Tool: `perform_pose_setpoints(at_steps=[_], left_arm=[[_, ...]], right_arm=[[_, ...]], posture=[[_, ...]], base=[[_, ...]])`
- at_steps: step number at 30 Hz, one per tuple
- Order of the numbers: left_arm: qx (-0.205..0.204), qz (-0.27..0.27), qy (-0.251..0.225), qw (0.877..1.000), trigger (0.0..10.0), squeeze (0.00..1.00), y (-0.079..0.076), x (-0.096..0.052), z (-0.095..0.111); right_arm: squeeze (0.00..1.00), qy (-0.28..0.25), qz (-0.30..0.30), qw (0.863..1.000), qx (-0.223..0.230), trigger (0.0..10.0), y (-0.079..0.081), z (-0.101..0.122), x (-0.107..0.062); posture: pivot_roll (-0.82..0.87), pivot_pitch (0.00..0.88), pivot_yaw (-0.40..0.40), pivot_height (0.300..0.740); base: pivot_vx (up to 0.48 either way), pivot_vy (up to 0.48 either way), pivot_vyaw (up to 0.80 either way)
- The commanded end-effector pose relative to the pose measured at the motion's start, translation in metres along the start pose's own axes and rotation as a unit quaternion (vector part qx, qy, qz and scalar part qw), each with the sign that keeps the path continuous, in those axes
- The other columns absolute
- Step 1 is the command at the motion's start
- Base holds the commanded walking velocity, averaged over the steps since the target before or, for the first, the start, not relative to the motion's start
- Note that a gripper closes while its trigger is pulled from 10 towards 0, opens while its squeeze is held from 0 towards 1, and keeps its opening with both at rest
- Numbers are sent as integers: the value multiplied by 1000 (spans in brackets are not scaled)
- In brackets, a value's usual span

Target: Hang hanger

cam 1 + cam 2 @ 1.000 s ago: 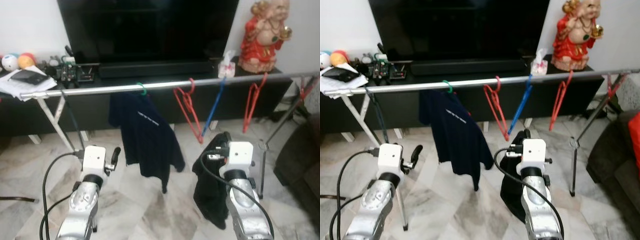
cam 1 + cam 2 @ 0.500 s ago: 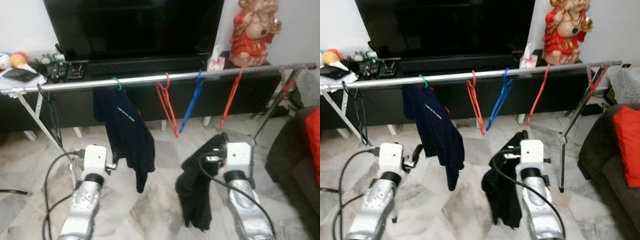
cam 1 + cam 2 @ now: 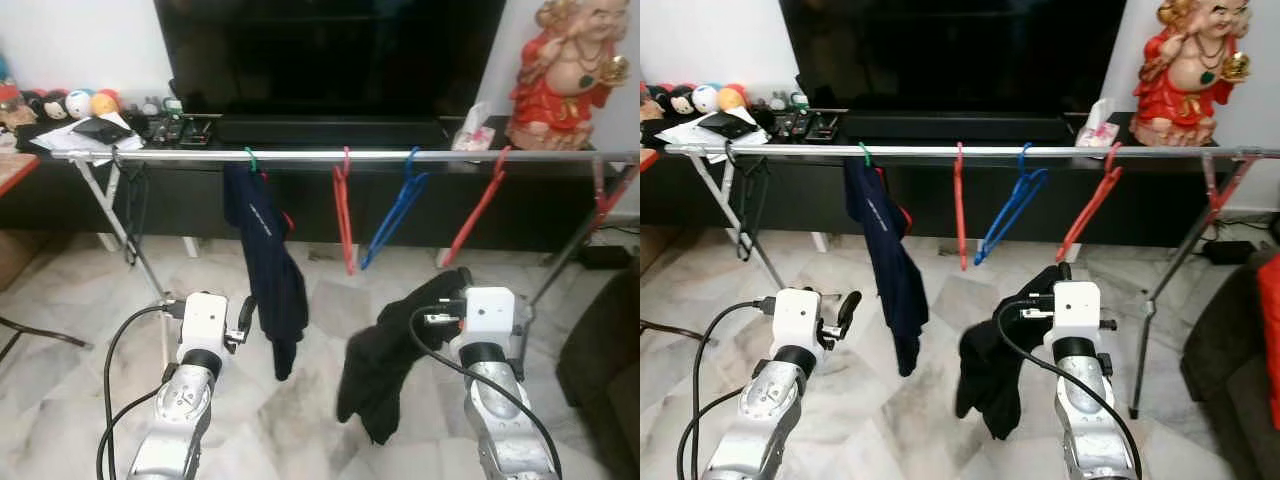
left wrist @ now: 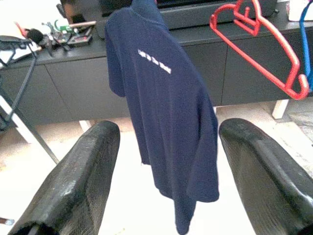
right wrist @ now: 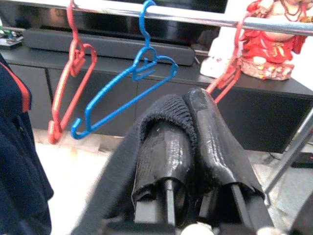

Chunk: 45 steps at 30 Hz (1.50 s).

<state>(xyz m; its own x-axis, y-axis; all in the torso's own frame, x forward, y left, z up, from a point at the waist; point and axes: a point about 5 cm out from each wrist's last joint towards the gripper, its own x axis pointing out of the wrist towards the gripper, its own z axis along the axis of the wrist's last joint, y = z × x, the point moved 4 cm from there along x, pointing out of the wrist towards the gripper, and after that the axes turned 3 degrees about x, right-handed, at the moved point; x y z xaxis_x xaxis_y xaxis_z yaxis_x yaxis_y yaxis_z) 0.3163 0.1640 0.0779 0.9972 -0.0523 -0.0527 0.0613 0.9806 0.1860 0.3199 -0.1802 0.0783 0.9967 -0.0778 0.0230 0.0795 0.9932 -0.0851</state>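
A silver clothes rail [image 3: 420,156] runs across in front of me at chest height. On it hang a navy T-shirt [image 3: 262,240] on a green hanger, a bare red hanger [image 3: 345,215], a blue hanger [image 5: 128,93] and another red hanger [image 3: 478,205]. My right gripper [image 5: 188,105] is shut on a black garment [image 3: 385,355], which drapes over one finger and hangs down below the rail, under the blue hanger. Whether a hanger is inside the garment is hidden. My left gripper [image 4: 166,132] is open and empty, low down and pointing at the navy T-shirt.
Behind the rail stands a black TV cabinet [image 3: 300,190] with a large TV, a red figurine [image 3: 570,70] and clutter at its left end. The rack's legs [image 3: 125,235] slant down at both ends. A dark sofa [image 3: 610,340] is at the right.
The whole picture has shifted as the camera moved, and the rail now looks level. The right gripper still holds the black garment, and the left stays open.
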Motion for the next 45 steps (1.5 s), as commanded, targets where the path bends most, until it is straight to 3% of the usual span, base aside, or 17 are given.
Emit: perform_pose_setpoints(at_steps=[1, 7, 18, 25, 28, 33, 35, 41, 45], left_arm=[[7, 4, -6, 1000, 10000, 0, 3, 1, 4], [6, 3, -6, 1000, 10000, 0, 3, 1, 4], [5, 4, -7, 1000, 10000, 0, 4, 0, 4], [-6, 5, -7, 1000, 10000, 0, 4, 1, 3], [-7, 3, -9, 1000, 10000, 0, 4, 1, 5], [-14, 7, -22, 1000, 10000, 0, 6, 3, 12], [-15, 9, -25, 1000, 10000, 0, 7, 4, 14], [-18, 17, -33, 999, 10000, 0, 10, 5, 18], [-20, 19, -41, 999, 10000, 0, 12, 5, 22]], right_arm=[[0, -17, 1, 1000, 4, 10000, 2, 9, 3], [0, -2, -5, 1000, 0, 10000, 0, -1, 1], [0, 61, -38, 997, 21, 10000, -11, -37, -8], [0, 116, -37, 992, 10, 10000, -11, -68, -15], [0, 165, -57, 983, 53, 10000, -16, -90, -22], [0, 219, -47, 974, 38, 10000, -20, -113, -31], [0, 247, -51, 966, 55, 10000, -22, -123, -36], [0, 256, -60, 963, 52, 10000, -27, -127, -37], [0, 218, -62, 972, 55, 10000, -26, -116, -28]], posture=[[-78, 0, -19, 740], [-78, 0, -19, 740], [-82, 0, -23, 740], [-82, 0, -20, 740], [-83, 0, -15, 740], [-81, 0, -15, 740], [-81, 0, -15, 740], [-79, 0, -15, 740], [-77, 0, -12, 740]], base=[[0, -270, 0], [0, -271, 0], [0, -273, 0], [0, -36, 0], [0, 0, 0], [0, 0, 0], [0, 0, 0], [0, 0, 0], [0, 0, 0]])
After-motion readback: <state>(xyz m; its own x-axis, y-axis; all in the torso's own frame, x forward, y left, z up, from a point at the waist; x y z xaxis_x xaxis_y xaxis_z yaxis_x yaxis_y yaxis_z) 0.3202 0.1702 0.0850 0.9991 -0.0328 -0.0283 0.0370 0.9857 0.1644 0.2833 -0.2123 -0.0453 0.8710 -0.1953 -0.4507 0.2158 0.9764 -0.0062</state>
